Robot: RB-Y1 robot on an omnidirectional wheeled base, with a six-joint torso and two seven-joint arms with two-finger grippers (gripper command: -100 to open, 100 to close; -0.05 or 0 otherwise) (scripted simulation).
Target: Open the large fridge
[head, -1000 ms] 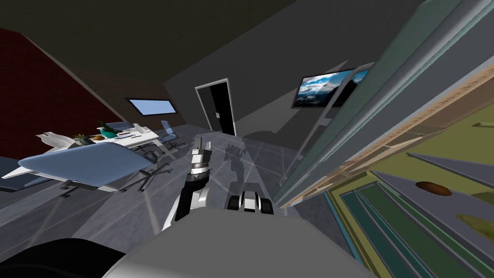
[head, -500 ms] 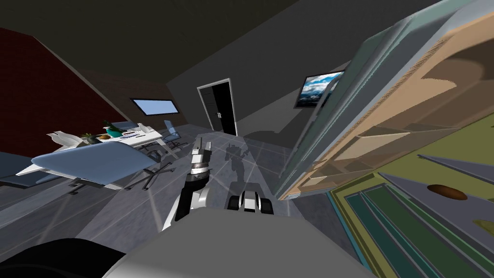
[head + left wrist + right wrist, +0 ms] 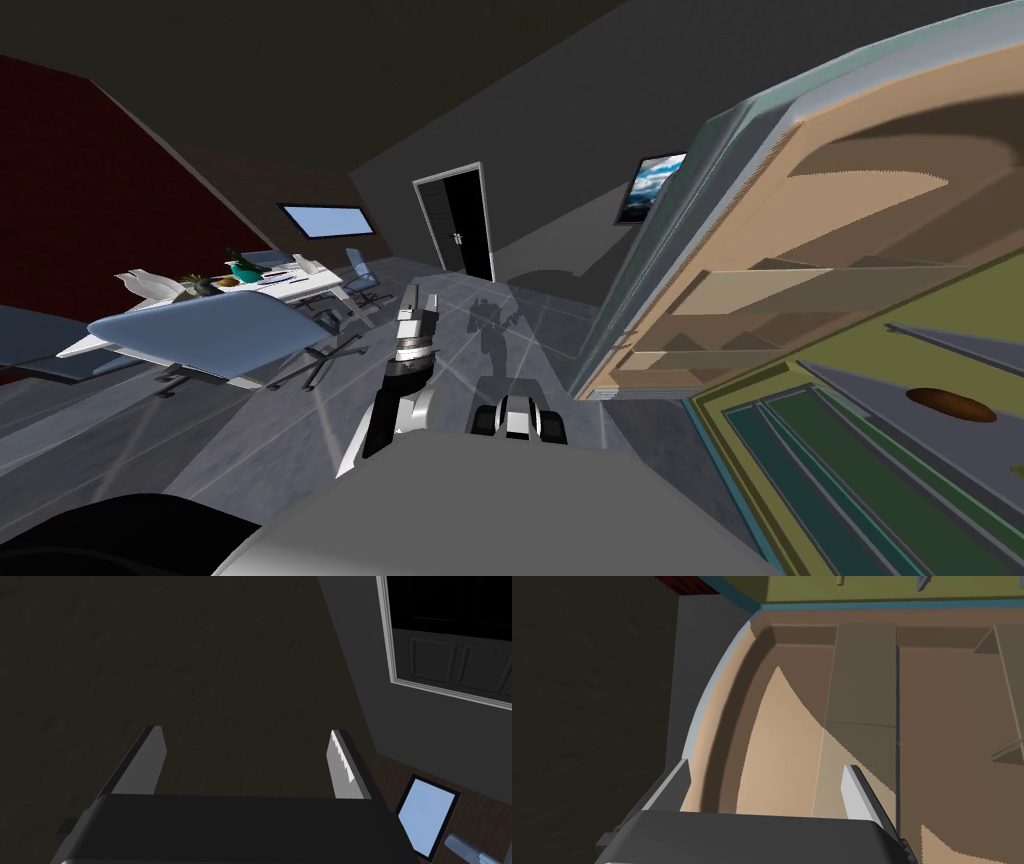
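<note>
The large fridge door (image 3: 850,230), grey-blue at the rim with a tan shelved lining, stands wide open at the robot's right, so the job looks done. The right end effector (image 3: 767,766), facing that lining, and the left end effector (image 3: 246,731) are both released and empty.

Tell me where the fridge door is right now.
In the head view the fridge door stands open on my right, its tan inner side ahead of my open right hand.
</note>
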